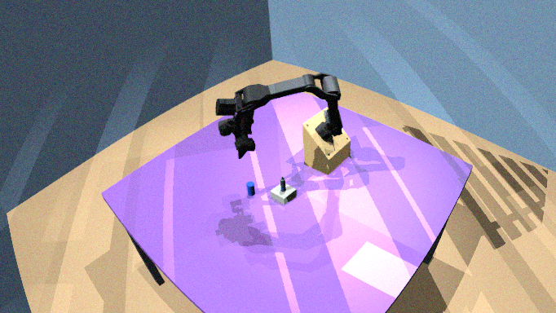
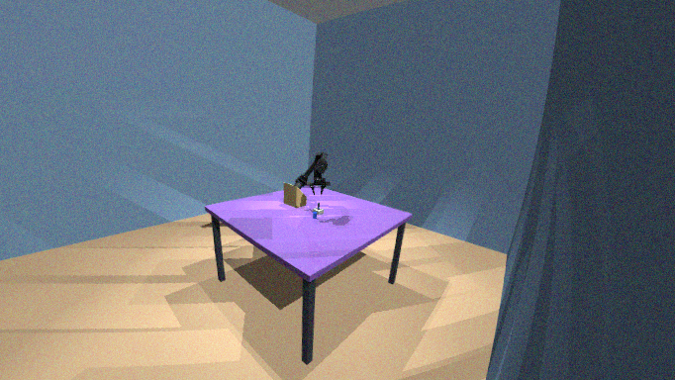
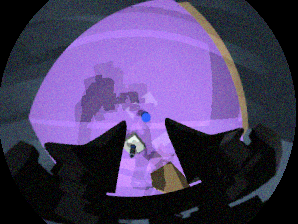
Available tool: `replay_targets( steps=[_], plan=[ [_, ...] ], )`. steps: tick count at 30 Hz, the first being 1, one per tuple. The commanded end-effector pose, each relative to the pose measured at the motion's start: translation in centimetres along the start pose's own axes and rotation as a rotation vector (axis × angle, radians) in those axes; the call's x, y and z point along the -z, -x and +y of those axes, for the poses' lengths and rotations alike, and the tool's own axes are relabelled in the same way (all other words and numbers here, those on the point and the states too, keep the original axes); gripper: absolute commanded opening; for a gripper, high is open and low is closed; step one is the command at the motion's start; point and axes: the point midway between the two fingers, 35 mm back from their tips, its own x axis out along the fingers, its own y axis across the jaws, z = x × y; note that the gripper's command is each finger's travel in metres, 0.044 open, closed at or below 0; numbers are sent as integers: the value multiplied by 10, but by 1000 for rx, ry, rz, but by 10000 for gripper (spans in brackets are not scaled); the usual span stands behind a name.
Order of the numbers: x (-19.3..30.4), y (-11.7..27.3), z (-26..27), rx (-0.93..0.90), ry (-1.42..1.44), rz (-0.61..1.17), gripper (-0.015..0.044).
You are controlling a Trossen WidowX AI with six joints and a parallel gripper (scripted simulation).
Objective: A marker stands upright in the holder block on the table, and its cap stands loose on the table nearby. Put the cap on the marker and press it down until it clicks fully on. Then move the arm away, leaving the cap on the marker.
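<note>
Cap point(image 1: 250, 188), blue and upright, stands loose on the purple tabletop point(image 1: 196, 228), near the white holder point(image 1: 284, 195) and apart from it. In the top view it lies to the left of the holder. Marker point(image 1: 282, 182), dark and thin, stands upright in the holder with its tip bare.

Above them, the black arm point(image 1: 285, 87) arches from its tan base block point(image 1: 326, 148) toward the cap's side of the tabletop. The pincer point(image 1: 244, 152) points down and hangs well above the surface, up and slightly left of the cap in the top view. Its jaws stand partly apart, about midway, with nothing between them.

From the wrist view, the two dark fingers frame a gap through which the holder point(image 3: 135, 144) with the marker shows, and the cap point(image 3: 145, 116) sits just beyond it as a small blue dot. The tan base point(image 3: 168, 177) shows low in that view, beside the right-hand finger.

In the exterior view, the tabletop point(image 2: 277, 237) stands on dark legs, with the arm point(image 2: 313, 173) near the back corner and the holder point(image 2: 319, 211) and cap point(image 2: 315, 215) close together near the middle; they are too small there to tell more. The arm's shadow falls on the tabletop in front of the cap and holder.
</note>
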Motion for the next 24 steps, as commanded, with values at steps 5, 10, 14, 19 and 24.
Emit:
replay_targets(
  steps=[5,10,14,19,24],
  plan=[
    [40,-75,-18,10,-41,260,252],
    [45,-99,-12,10,-41,260,252],
    [48,-110,-12,9,-41,261,252],
    [51,-123,-10,8,-41,261,252],
    [52,-125,-10,8,-41,261,252]
  ],
)
